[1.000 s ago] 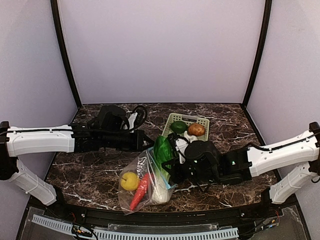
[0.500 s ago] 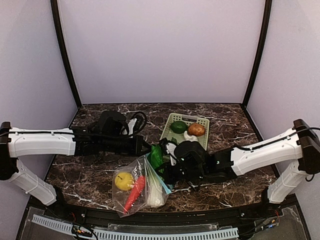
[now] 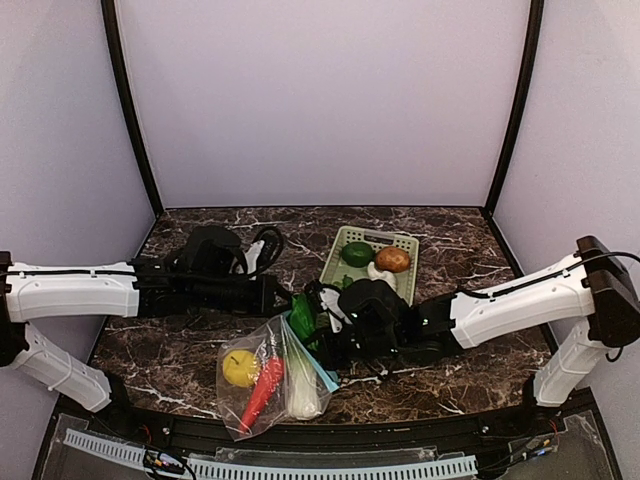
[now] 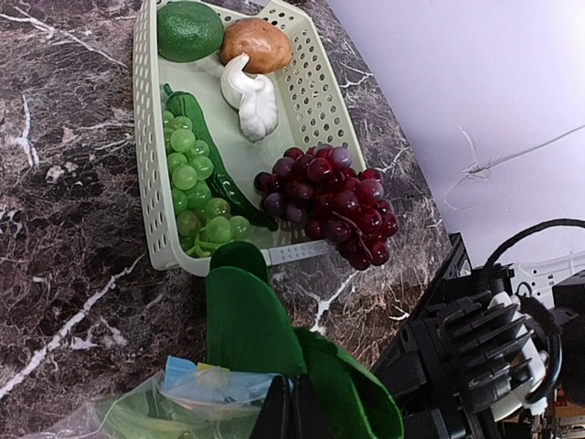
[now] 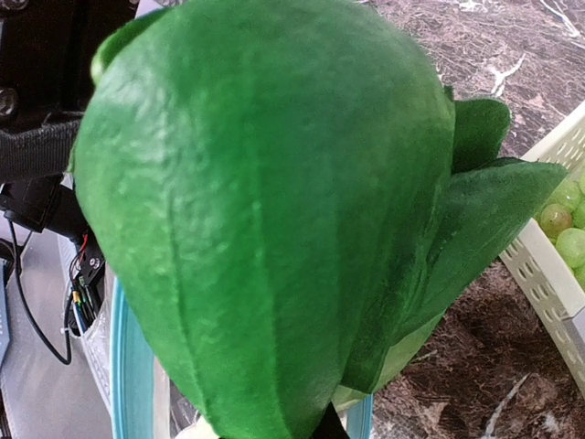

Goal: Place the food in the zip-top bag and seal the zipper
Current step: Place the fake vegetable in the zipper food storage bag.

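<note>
The clear zip-top bag (image 3: 262, 378) lies at the front centre, its mouth towards the basket. Inside it are a yellow apple (image 3: 240, 367), a long red pepper (image 3: 262, 388) and the pale stem of the leafy green (image 3: 302, 318), whose dark leaves stick out of the mouth. My left gripper (image 3: 283, 297) is shut on the bag's upper edge (image 4: 196, 389). My right gripper (image 3: 325, 325) is shut on the leafy green (image 5: 265, 210), which fills its view and hides the fingertips. The teal zipper (image 5: 123, 366) runs beside the leaves.
The pale green basket (image 4: 146, 137) behind the bag holds a green lime (image 4: 189, 29), a brown potato (image 4: 256, 43), a white bulb (image 4: 249, 91), green grapes (image 4: 192, 174) and purple grapes (image 4: 334, 197). The purple walls stand close on three sides.
Both grippers have moved left and nearer, taking the bag along. The leafy green has gone deeper into the bag's mouth.
</note>
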### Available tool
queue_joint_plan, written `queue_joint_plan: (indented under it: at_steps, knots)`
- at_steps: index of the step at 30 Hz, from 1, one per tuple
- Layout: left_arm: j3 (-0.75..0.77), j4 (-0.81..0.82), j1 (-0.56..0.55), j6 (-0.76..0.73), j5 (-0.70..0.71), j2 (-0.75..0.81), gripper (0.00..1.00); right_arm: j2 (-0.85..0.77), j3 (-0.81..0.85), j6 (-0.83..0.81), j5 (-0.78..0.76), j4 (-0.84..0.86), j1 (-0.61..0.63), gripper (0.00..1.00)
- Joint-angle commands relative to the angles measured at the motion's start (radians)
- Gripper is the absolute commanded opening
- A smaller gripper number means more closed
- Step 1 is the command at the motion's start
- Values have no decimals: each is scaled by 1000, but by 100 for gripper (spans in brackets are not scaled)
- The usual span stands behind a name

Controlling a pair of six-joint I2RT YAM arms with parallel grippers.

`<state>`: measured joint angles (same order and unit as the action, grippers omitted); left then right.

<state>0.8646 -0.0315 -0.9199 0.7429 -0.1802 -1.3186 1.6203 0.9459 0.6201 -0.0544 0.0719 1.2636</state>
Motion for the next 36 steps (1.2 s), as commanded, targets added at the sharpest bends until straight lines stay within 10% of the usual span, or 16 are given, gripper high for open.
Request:
queue_joint_plan:
  at_steps: [1, 23, 36]
  knots:
    - [-1, 106, 3, 1, 17, 72, 1, -2, 1, -50, 98, -69, 6, 9]
    - [-112, 26, 3, -30, 9, 217, 1, -358, -8, -49, -75, -371, -4, 76]
    - [-136, 50, 4, -38, -3, 230, 1, -272, -77, 138, -64, -351, -60, 78]
